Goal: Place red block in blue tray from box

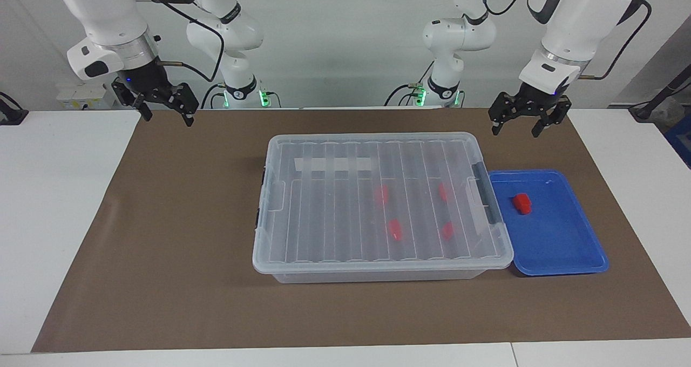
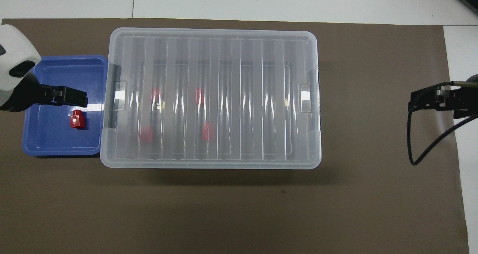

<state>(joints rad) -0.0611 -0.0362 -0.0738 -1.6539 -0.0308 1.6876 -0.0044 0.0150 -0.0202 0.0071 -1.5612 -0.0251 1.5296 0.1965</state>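
The small red plastic block point(image 1: 521, 203) in the shallow blue plastic tray point(image 1: 561, 248), at the clear box's point(image 1: 378, 205) nine o'clock, looks light, hard, slippery; pinch its flat sides. Left gripper point(image 1: 527, 120) and right gripper point(image 1: 162, 105) hang up high, fingers apart, holding nothing.

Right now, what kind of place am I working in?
Likely a robotics lab: two Franka arms mounted at a white table with a brown mat, and staged props, a clear box and blue tray.
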